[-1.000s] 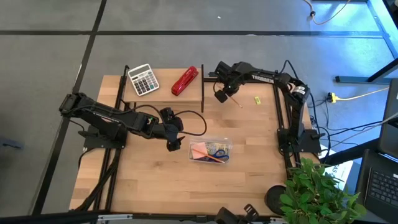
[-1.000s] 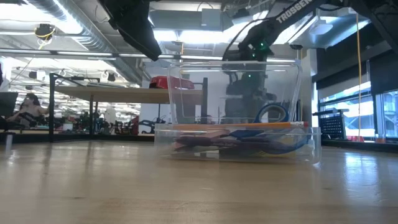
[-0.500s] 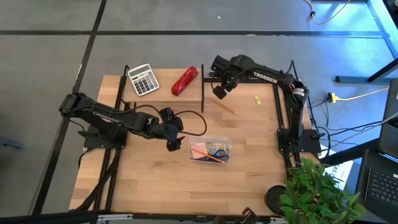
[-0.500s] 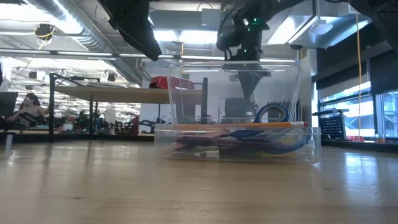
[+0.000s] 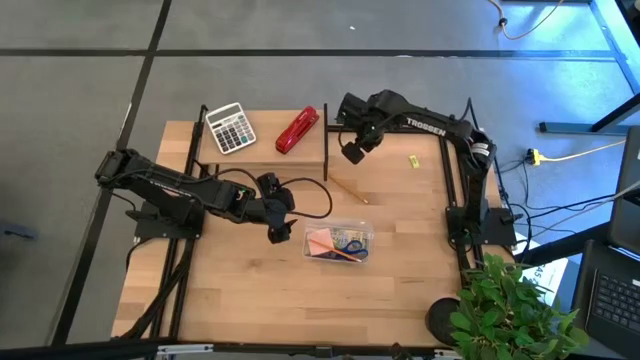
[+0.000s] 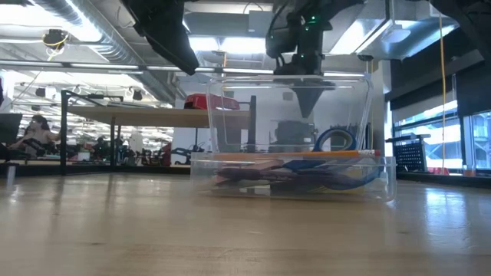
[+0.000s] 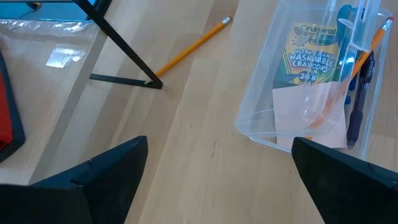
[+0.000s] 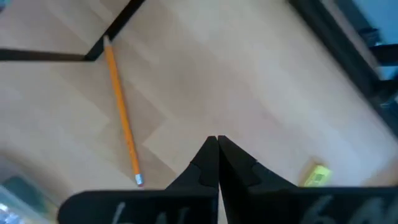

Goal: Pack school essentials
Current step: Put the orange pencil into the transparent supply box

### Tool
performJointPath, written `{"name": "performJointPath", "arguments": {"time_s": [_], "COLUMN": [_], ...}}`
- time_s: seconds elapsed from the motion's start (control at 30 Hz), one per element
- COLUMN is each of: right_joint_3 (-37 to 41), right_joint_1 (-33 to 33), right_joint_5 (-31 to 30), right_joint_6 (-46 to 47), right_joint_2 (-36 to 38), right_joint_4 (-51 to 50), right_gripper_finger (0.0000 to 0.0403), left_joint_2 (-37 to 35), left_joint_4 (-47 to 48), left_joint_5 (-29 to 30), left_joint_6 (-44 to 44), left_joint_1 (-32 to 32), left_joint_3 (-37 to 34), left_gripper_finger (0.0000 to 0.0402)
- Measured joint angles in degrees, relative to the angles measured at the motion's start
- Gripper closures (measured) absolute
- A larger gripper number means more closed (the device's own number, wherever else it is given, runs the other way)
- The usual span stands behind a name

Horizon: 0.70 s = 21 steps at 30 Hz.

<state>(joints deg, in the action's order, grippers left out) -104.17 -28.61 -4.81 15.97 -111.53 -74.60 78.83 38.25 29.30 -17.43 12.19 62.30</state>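
**One pencil loose on the table, right arm above it with nothing in its jaws**

Your right gripper (image 5: 352, 153) hangs over the back of the table beside the shelf (image 5: 262, 152), fingers pinched fully together and holding nothing. The orange pencil (image 5: 349, 189) lies flat on the wood below and ahead of it, apart from those fingertips. Pinched shut like that, I'd say you'll need to spread them before any pick.

Your left gripper (image 5: 281, 232) waits just beside the clear plastic box (image 5: 360, 232), jaws spread wide and empty, likely parked there to steady or receive.

Count it up: one box, already holding the pink sticky-note pad (image 5: 320, 240), the blue-handled scissors (image 5: 350, 243), one crayon pack (image 7: 309, 57), a dark pen (image 7: 358, 93) and one more pencil. Outside it: one pencil, and one small yellow piece (image 5: 412, 160) over by the right arm's frame. On the shelf, one calculator (image 5: 230, 128) and one red stapler (image 5: 297, 130), neither yours to pack.
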Motion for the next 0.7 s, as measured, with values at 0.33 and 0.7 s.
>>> {"name": "performJointPath", "arguments": {"time_s": [0.33,0.7], "right_joint_3": [6.3,9.1], "right_joint_1": [4.6,8.8], "right_joint_5": [3.5,13.0], "right_joint_6": [1.8,5.7], "right_joint_2": [0.0,0.0], "right_joint_4": [4.1,13.6], "right_gripper_finger": [0.0402,0.0401], "left_joint_2": [0.0,0.0], "left_joint_4": [0.5,0.5], "left_joint_5": [0.0,0.0], "left_joint_6": [0.0,-0.1], "left_joint_1": [0.0,0.0], "left_joint_3": [0.0,0.0], "left_gripper_finger": [0.0008,0.0008]}}
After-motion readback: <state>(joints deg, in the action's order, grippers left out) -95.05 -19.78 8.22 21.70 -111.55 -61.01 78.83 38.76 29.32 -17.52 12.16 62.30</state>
